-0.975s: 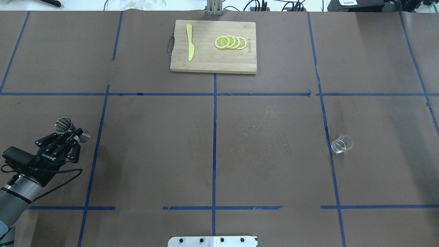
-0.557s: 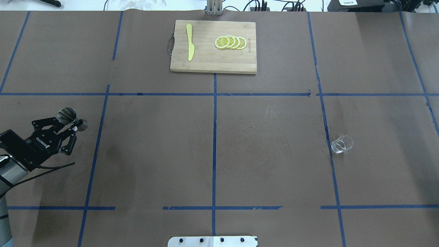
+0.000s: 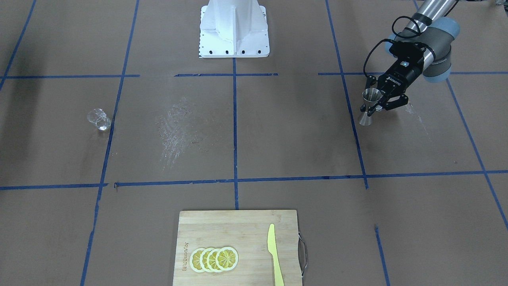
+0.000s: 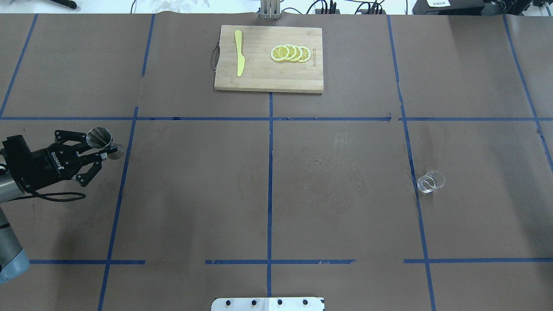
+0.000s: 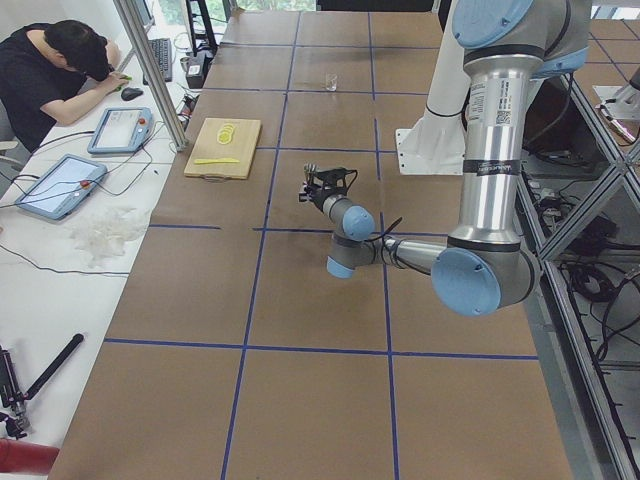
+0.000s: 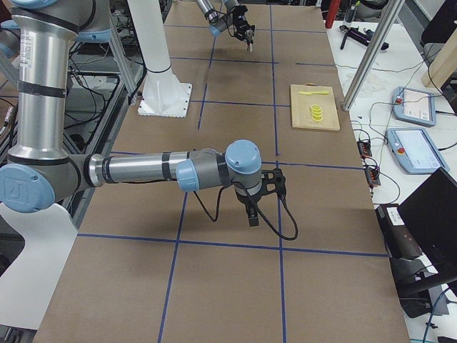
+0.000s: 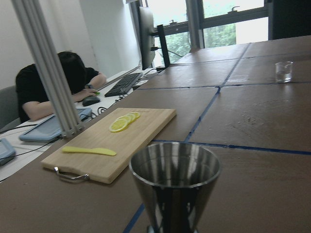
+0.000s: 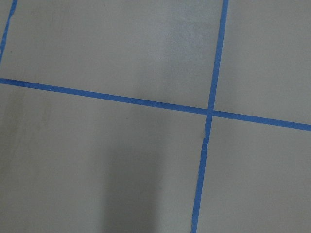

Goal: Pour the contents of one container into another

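A steel jigger (image 4: pixel 101 142) stands upright in my left gripper (image 4: pixel 103 149), which is shut on its narrow waist near the table's left edge. The front-facing view shows the jigger (image 3: pixel 368 106) in the left gripper (image 3: pixel 376 104), low over the brown table. Its open cup (image 7: pixel 174 177) fills the bottom of the left wrist view. A small clear glass (image 4: pixel 430 181) stands far to the right, by a blue tape line; it also shows as the glass (image 3: pixel 99 119). My right gripper (image 6: pixel 251 209) points down at the table in the right side view only; it is empty, but I cannot tell whether it is open or shut.
A wooden cutting board (image 4: pixel 259 77) with lemon slices (image 4: pixel 290 53) and a yellow knife (image 4: pixel 239 58) lies at the far middle edge. The robot's white base (image 3: pixel 234 28) stands at the near side. A person (image 5: pixel 60 60) sits at a desk beyond the table.
My left gripper has carried the jigger away from the robot and a little to the right, swinging its wrist round; the jigger has gone from tilted to upright. The glass has not moved.
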You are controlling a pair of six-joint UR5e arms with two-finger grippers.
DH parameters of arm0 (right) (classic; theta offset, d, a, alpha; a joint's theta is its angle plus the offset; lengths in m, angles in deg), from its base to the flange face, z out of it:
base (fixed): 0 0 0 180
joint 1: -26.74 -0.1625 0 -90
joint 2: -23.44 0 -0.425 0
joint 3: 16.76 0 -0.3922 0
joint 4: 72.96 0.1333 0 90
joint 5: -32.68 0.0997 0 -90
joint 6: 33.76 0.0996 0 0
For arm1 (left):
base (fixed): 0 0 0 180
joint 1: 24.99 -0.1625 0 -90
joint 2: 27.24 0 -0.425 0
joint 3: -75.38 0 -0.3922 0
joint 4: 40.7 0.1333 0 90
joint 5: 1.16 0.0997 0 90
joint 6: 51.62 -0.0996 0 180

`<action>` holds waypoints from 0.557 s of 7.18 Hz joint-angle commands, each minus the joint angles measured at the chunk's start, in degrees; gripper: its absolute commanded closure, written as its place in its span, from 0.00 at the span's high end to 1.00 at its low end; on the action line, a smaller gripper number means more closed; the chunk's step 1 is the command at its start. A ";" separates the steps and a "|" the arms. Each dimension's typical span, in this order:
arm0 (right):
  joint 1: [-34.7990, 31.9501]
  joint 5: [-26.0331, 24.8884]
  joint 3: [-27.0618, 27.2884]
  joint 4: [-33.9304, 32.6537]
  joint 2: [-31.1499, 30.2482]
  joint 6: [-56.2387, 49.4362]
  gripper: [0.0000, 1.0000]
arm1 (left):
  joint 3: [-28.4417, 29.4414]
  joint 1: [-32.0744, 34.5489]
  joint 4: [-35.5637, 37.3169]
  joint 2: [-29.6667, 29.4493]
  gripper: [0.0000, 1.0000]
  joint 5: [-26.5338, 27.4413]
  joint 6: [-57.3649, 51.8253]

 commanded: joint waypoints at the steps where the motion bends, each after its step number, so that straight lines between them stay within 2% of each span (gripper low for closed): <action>1: 0.00 0.00 0.00 0.00 0.00 0.02 1.00 | 1.16 6.89 9.94 -9.55 0.00 -21.20 -7.40; 2: 0.00 0.00 0.09 0.00 0.00 0.02 1.00 | 3.78 8.40 13.57 -14.39 0.00 -26.87 -8.31; 3: 0.00 0.00 0.18 0.00 0.00 0.02 1.00 | 8.42 8.33 13.78 -20.00 0.00 -27.27 -8.15; 4: 0.00 0.00 0.18 0.00 0.00 0.02 1.00 | 10.64 8.16 15.44 -23.37 0.00 -27.28 -7.36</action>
